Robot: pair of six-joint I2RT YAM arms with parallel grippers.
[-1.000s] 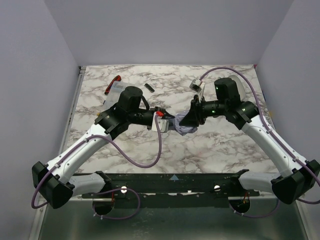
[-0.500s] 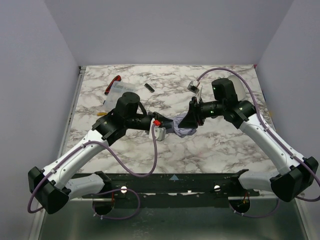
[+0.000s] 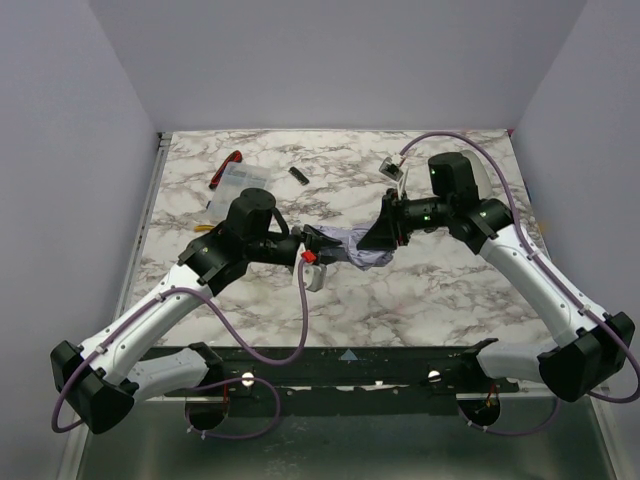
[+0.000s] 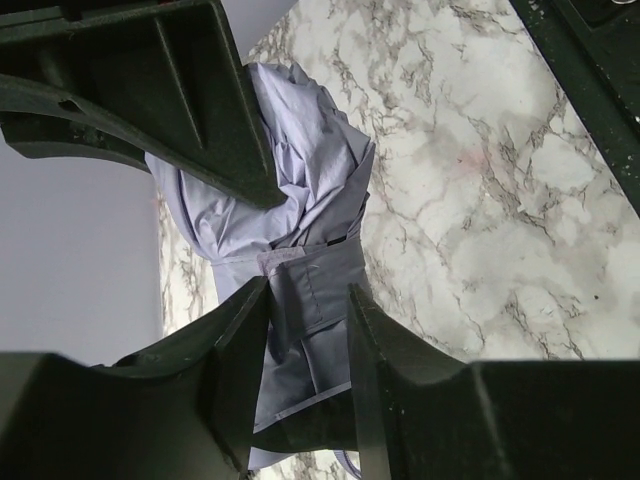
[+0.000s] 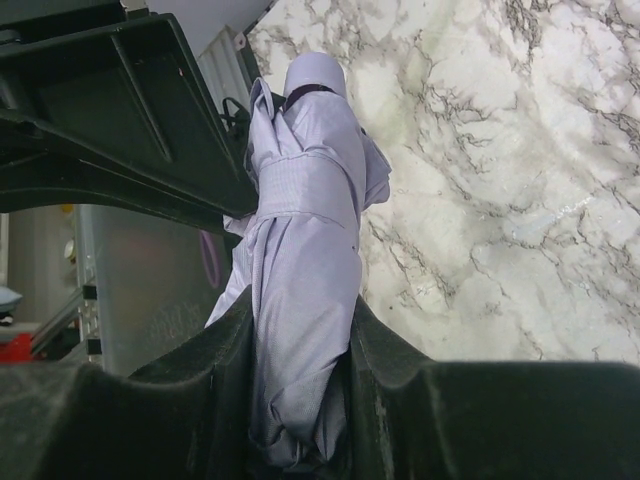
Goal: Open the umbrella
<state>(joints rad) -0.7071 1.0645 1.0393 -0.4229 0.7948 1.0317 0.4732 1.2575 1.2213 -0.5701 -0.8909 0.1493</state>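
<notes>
Top view: left gripper (image 3: 325,240) has rolled and drawn leftward, right gripper (image 3: 383,238) unmoved; the umbrella (image 3: 352,247) is held between them over mid-table, still furled, so opening has hardly begun. Left wrist: jaws clamped on pale lavender fabric at the strap band (image 4: 300,262); right wrist: jaws clamped round the wrapped bundle.
</notes>
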